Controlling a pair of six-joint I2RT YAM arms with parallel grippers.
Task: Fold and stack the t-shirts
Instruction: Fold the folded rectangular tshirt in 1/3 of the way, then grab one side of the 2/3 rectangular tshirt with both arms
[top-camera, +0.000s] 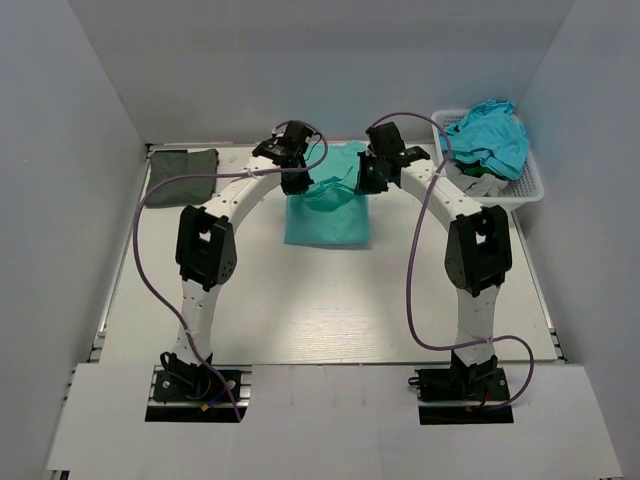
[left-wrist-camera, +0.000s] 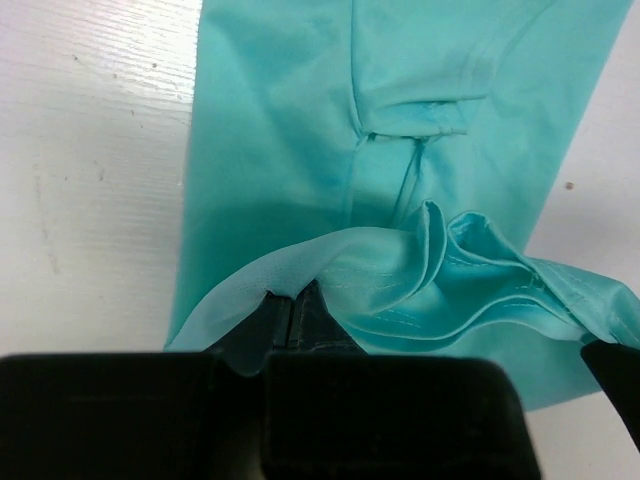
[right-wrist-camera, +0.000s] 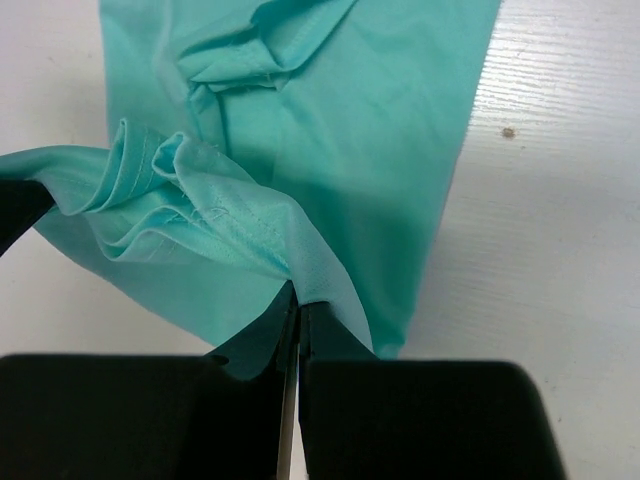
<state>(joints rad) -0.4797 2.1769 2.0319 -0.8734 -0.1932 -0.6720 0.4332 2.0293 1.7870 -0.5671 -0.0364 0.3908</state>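
Observation:
A plain teal-green t-shirt lies partly folded at the middle back of the table. Its middle part is lifted and bunched between my two grippers. My left gripper is shut on the shirt's left part, the cloth pinched at its fingertips. My right gripper is shut on the right part, with a hemmed fold caught between its tips. A dark grey-green t-shirt lies folded at the back left. Turquoise-blue t-shirts are heaped in the basket.
A white plastic lattice basket stands at the back right, a grey garment under the blue ones. Grey walls close in the table on the left, back and right. Purple cables loop from both arms.

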